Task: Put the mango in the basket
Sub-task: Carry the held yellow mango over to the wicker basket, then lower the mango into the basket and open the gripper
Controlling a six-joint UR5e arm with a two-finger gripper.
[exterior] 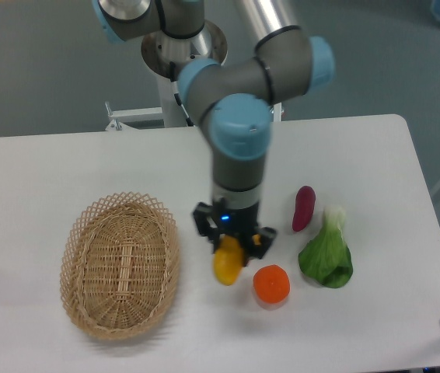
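Observation:
The yellow-orange mango (227, 264) hangs above the table, held between the black fingers of my gripper (230, 242), which is shut on it. The mango sits just left of the round orange fruit (271, 284). The oval tan wicker basket (120, 264) lies on the table to the left, its near rim a short way from the mango, with nothing inside it.
A purple sweet potato (303, 208) and a green leafy vegetable (326, 256) lie to the right of the gripper. The arm's base (183, 54) stands at the back edge of the white table (64, 171).

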